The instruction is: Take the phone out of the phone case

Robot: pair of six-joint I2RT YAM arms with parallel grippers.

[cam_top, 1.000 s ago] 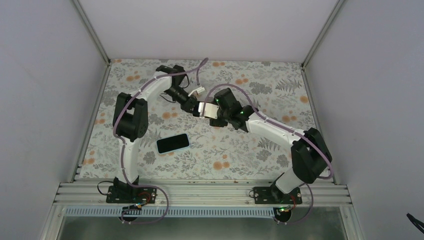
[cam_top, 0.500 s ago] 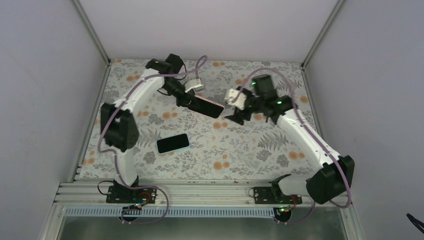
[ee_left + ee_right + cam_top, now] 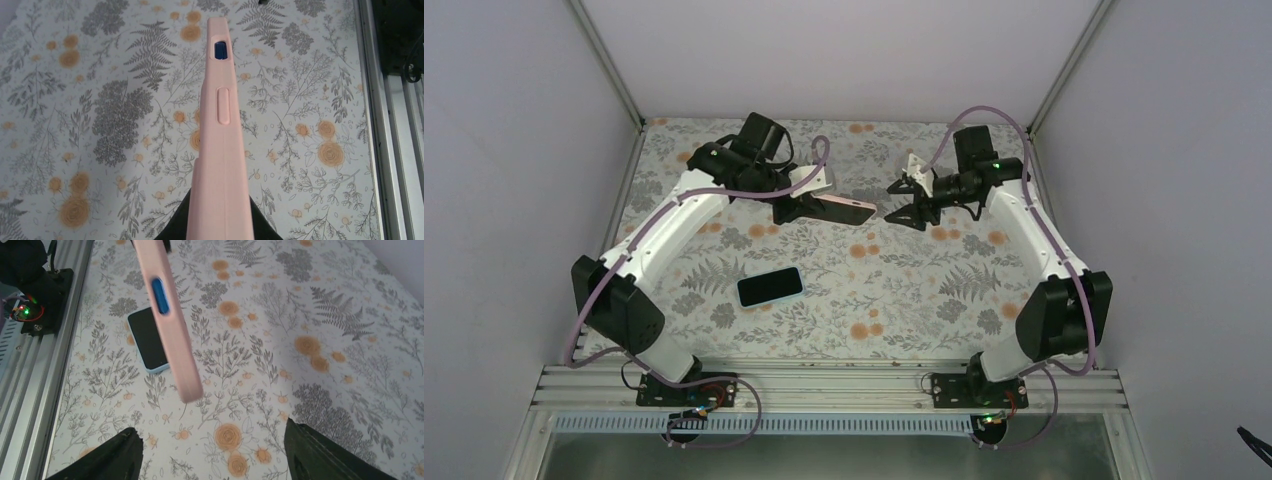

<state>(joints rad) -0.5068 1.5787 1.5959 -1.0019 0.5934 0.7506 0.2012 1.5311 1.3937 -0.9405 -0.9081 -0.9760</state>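
My left gripper [image 3: 796,203] is shut on one end of a pink phone case [image 3: 842,208] and holds it above the back middle of the table. In the left wrist view the case [image 3: 220,140] runs edge-on away from the fingers [image 3: 175,229], with dark blue showing in a cut-out. My right gripper [image 3: 903,203] is open and empty, just right of the case's free end and apart from it. The right wrist view shows the case [image 3: 167,315] ahead of its spread fingers [image 3: 110,460]. A phone [image 3: 770,287] with a black screen and light blue rim lies flat on the table, also in the right wrist view [image 3: 146,342].
The table has a flowered cloth [image 3: 894,300]. Grey walls close the back and both sides. An aluminium rail [image 3: 824,385] with the arm bases runs along the near edge.
The two grippers were together at the case in mid-table. The right gripper has let go and drawn back to the right. The left arm has lifted the case higher.
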